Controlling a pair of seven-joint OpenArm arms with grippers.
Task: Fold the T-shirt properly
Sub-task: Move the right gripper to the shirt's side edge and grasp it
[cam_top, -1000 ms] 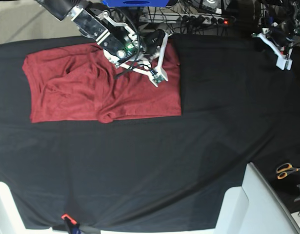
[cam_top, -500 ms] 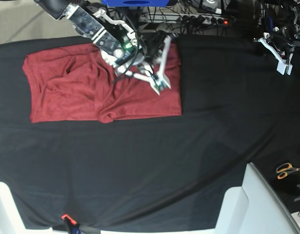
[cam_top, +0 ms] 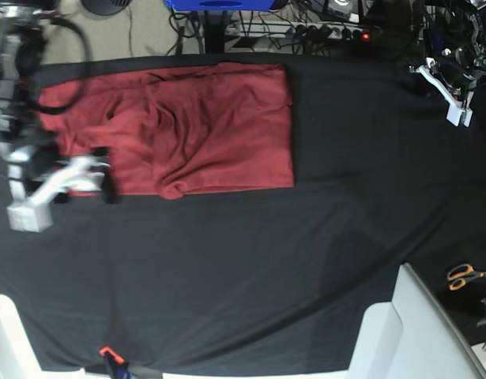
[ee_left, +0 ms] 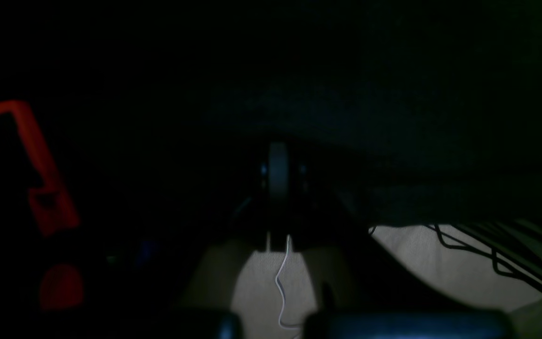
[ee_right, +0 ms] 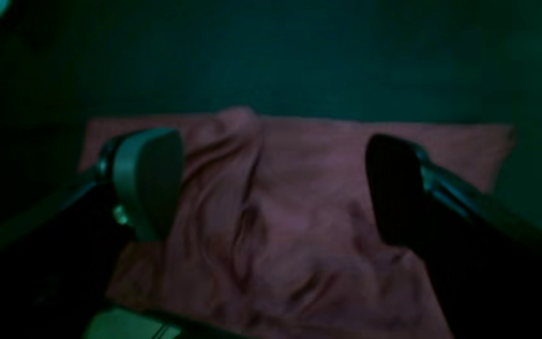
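The brick-red T-shirt lies folded into a wide rectangle at the back left of the black cloth sheet, with wrinkles at its middle. My right gripper is open and empty at the shirt's front left corner. In the right wrist view its two dark pads stand wide apart over the shirt. My left gripper hangs at the back right edge, far from the shirt. The left wrist view is very dark; there the gripper looks shut and empty.
Orange-handled scissors lie at the right edge. A white panel stands at the front right. A small orange clamp sits at the front edge. Cables and a power strip run behind the table.
My right arm has swung from over the shirt's back middle to the far left, by the shirt's front left corner, and the shirt's back edge now shows. The left arm has hardly moved.
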